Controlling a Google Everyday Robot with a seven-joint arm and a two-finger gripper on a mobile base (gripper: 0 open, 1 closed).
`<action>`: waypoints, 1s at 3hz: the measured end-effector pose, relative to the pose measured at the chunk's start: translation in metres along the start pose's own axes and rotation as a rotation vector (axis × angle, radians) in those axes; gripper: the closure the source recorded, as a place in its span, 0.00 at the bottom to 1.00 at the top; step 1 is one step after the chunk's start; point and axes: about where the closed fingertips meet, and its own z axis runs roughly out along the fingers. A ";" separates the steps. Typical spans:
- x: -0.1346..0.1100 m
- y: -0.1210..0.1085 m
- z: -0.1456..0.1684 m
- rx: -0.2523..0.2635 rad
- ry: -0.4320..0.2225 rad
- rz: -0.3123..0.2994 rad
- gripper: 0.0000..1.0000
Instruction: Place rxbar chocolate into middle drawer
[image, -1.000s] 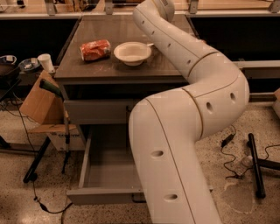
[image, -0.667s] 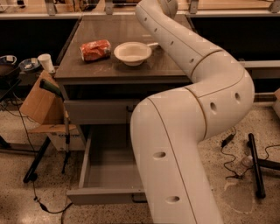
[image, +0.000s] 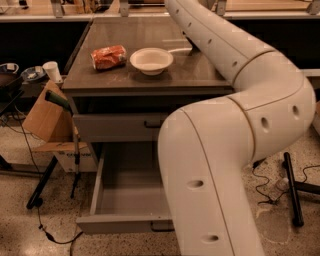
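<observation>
A dark bit of the rxbar chocolate shows at my arm's left edge, above the tabletop. The middle drawer (image: 125, 200) is pulled open at the bottom of the grey cabinet. Its tray-like inside looks bare where I can see it. Its thin front (image: 120, 223) has a small dark handle partly behind my arm. My big white arm (image: 240, 125) fills the right side and rises over the tabletop to the top edge. My gripper is out of view, past the top edge or behind the arm.
On the brown tabletop (image: 125, 30) lie an orange-red can and a white bowl (image: 151, 60). A closed taller drawer front (image: 115, 126) sits above the open drawer. A cardboard box (image: 47, 117) and a stand (image: 60, 150) are at the left. Cables and a black leg (image: 292, 187) lie on the floor at the right.
My arm's elbow has swung slightly to the right. The can, the bowl and the open drawer have not moved.
</observation>
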 end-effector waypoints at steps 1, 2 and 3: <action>-0.020 -0.016 -0.019 -0.004 -0.035 0.023 1.00; -0.033 -0.028 -0.047 -0.054 -0.039 0.025 1.00; -0.039 -0.027 -0.080 -0.128 -0.033 -0.010 0.98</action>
